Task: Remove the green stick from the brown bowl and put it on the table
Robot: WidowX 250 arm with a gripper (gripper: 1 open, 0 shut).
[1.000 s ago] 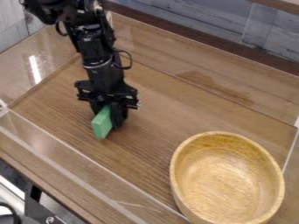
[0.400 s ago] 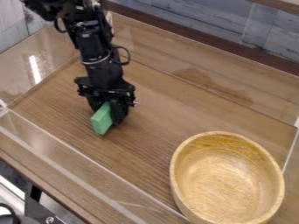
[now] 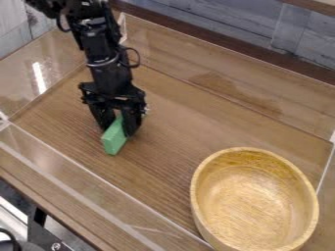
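Observation:
The green stick [image 3: 114,140] lies on the table [image 3: 222,108] at the left, its upper end between my gripper's fingers. My gripper [image 3: 116,120] points straight down over it, jaws spread a little wider than the stick, so it looks open and no longer clamped on it. The black arm rises behind it toward the top left. The brown bowl [image 3: 256,201] sits empty at the front right, well apart from the stick and the gripper.
Low clear plastic walls [image 3: 53,181] run along the front and left edges of the table, with another at the right [image 3: 327,147]. Bare wood stretches between the stick and the bowl.
The jaws were shut on the green stick and have now spread apart. The stick rests on the table. The gripper has shifted slightly left.

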